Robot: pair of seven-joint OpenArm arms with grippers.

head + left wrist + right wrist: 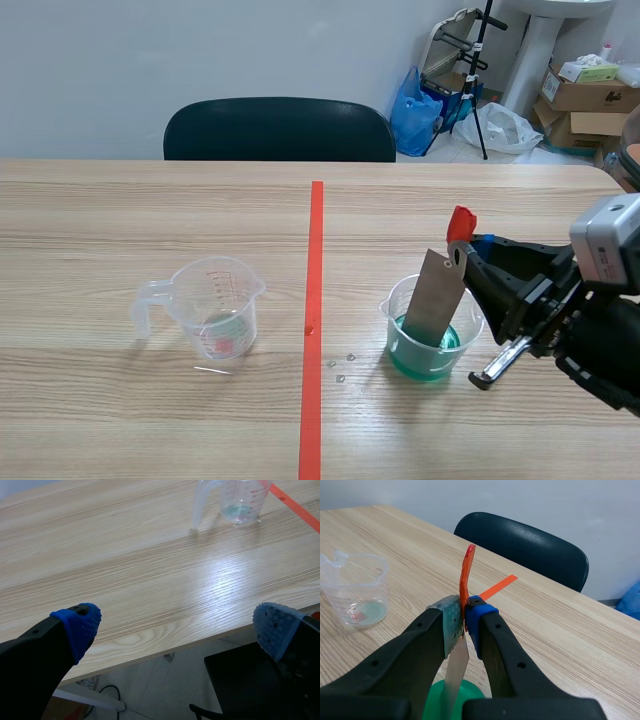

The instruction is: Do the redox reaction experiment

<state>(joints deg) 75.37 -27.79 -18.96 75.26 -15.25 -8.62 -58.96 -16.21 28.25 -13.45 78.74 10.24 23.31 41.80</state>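
Your right fingers point(451, 630) pinch a red-tipped grey metal strip point(435, 300), which stands tilted in a clear cup of green liquid point(397, 312) on the pale wood-grain bench point(120, 230). Your left fingers point(77, 627) are spread over its edge. A dark chair point(280, 130) stands behind.

Your right gripper point(462, 625): two thick black fingers point(410, 655), matte, with small round screw recesses along each. One pad point(451, 625) grey-green and dotted, other bright blue. In scene view you see right arm point(600, 345) black and blocky, light grey box point(608, 240) mounted on top, bare silver bracket point(500, 365) on underside. Your left gripper point(175, 625): black fingers too, both pads point(80, 625) dotted blue, one deeper, one paler.
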